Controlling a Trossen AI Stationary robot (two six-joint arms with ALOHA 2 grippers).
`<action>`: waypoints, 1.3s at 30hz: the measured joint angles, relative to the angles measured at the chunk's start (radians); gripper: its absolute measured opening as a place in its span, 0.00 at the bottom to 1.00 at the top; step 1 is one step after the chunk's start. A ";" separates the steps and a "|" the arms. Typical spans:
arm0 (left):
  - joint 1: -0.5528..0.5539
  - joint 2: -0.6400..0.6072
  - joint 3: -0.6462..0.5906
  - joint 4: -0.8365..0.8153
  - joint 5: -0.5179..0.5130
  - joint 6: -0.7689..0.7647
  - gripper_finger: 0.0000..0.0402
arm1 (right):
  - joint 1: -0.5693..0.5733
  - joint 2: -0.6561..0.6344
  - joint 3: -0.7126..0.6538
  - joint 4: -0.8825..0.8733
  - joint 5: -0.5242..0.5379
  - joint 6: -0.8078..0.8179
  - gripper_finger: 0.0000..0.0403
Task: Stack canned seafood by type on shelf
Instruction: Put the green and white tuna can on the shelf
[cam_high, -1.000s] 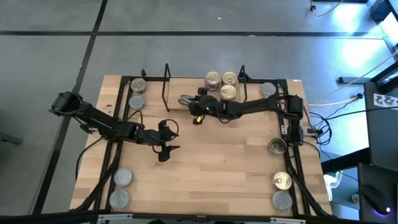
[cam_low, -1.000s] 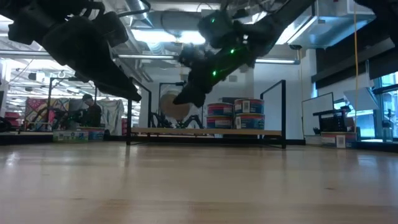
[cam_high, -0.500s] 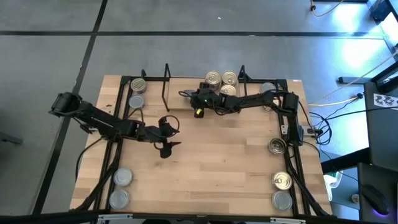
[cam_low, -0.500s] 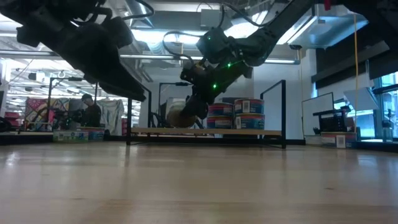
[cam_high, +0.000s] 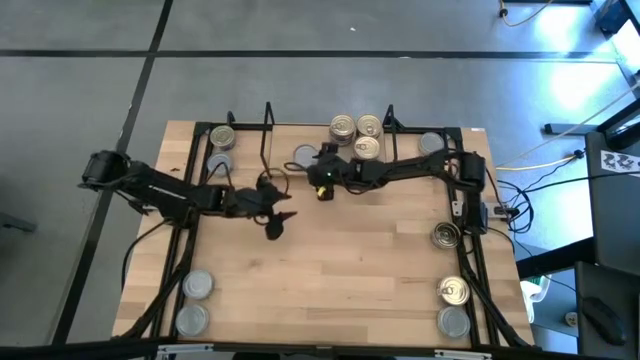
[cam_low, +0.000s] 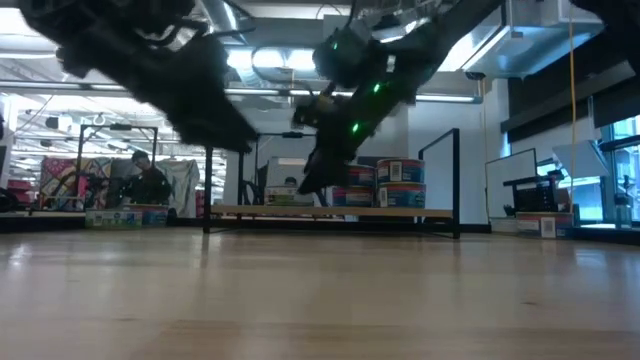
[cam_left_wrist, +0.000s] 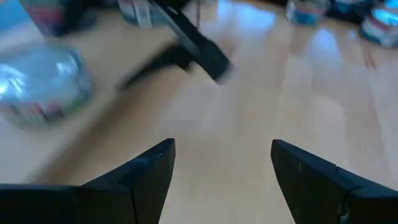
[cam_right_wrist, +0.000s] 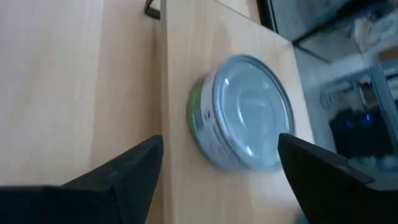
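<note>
A silver-topped can (cam_right_wrist: 249, 112) stands flat on the shelf's wooden board (cam_right_wrist: 180, 68), left of the gold-topped cans (cam_high: 357, 133), which the low view shows as two stacks (cam_low: 378, 184). My right gripper (cam_right_wrist: 221, 168) is open just on the near side of the silver can (cam_high: 304, 156); its fingers flank the can's near edge and I see no touch. My left gripper (cam_high: 283, 203) hovers open and empty over the bare table, near the shelf's left wire frame (cam_left_wrist: 193, 43).
Loose cans lie along the table's sides: two at the far left (cam_high: 220, 148), two at the near left (cam_high: 194, 302), one at the far right (cam_high: 430, 145) and three down the right side (cam_high: 452, 290). Bare wood (cam_high: 350, 260) fills the middle.
My right gripper has lowered the silver-topped can onto the shelf board left of the gold stacks, opened and let go; the can now stands by itself. My left gripper has swung toward the table's far edge, closer to the shelf, staying open.
</note>
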 joint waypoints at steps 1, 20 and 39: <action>0.017 0.005 0.019 0.002 0.000 0.030 0.66 | 0.019 -0.025 0.000 -0.054 0.025 0.020 0.77; 0.406 0.382 0.591 -0.494 0.111 0.329 0.66 | 0.170 -0.540 -0.483 -0.270 0.029 0.389 0.54; 0.573 0.542 0.702 -0.563 0.110 0.283 0.66 | 0.259 -0.541 -0.532 -0.200 0.000 0.389 0.50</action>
